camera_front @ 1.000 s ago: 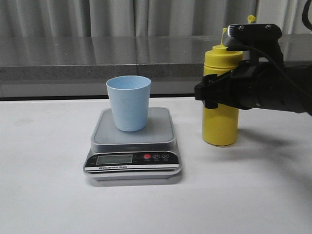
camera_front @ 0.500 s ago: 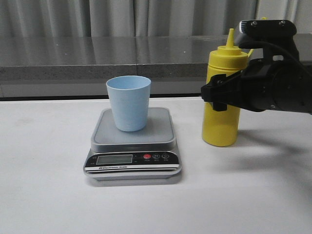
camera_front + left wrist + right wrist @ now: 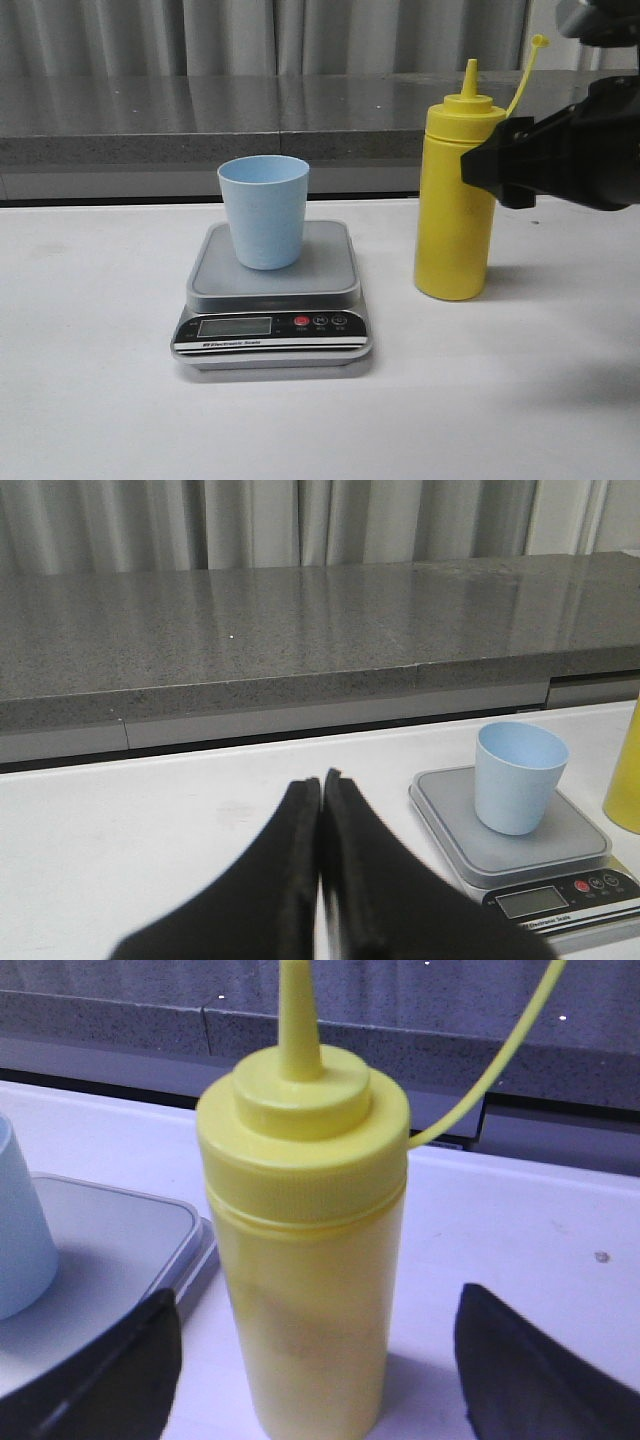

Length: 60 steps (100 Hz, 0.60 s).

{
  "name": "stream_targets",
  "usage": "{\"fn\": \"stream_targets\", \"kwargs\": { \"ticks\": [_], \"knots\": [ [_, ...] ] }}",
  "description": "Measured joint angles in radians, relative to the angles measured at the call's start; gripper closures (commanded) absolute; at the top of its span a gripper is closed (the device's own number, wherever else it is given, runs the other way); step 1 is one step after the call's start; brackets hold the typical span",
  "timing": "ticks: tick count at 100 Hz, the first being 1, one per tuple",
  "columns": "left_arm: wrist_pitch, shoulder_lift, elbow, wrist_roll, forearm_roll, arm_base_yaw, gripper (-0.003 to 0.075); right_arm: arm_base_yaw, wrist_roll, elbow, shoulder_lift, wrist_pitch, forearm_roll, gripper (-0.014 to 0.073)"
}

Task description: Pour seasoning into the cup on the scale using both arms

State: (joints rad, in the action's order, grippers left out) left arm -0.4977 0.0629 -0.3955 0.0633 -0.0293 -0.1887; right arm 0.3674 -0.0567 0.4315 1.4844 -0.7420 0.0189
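Observation:
The light blue cup [image 3: 264, 210] stands upright on the silver-grey scale [image 3: 272, 300] in the middle of the white table. The yellow seasoning bottle [image 3: 455, 190] stands upright on the table right of the scale, cap off, strap hanging to its right. My right gripper [image 3: 490, 165] is open beside the bottle's right side. In the right wrist view the bottle [image 3: 305, 1240] stands between the spread fingers [image 3: 120, 1370], and the gripper [image 3: 317, 1298] does not touch it. My left gripper [image 3: 322, 780] is shut and empty, left of the scale [image 3: 460, 810] and cup [image 3: 518, 777].
A grey stone ledge [image 3: 200, 120] runs along the back of the table with curtains behind it. The scale's black panel with the display and red button [image 3: 302, 322] faces the front.
My right gripper has drawn back to the right, away from around the bottle. The bottle, cup and scale have not moved.

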Motion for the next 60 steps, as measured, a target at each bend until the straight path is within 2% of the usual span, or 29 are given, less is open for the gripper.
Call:
{"fn": "stream_targets", "kwargs": {
  "ticks": [15, 29, 43, 60],
  "knots": [
    [0.000, 0.000, 0.000, 0.000, 0.000, 0.000, 0.0740, 0.000, 0.000, -0.030, -0.122, 0.110, 0.000, 0.0398],
    [0.000, 0.000, 0.000, 0.000, 0.000, 0.000, 0.0740, 0.000, 0.000, -0.059, -0.235, 0.189, 0.000, 0.0545],
    [0.000, 0.000, 0.000, 0.000, 0.000, 0.000, 0.0740, 0.000, 0.000, -0.092, -0.344, 0.223, 0.000, 0.0624],
    [0.000, 0.000, 0.000, 0.000, 0.000, 0.000, 0.0740, 0.000, 0.000, -0.108, -0.461, 0.324, 0.000, 0.0654]
  ]
}}
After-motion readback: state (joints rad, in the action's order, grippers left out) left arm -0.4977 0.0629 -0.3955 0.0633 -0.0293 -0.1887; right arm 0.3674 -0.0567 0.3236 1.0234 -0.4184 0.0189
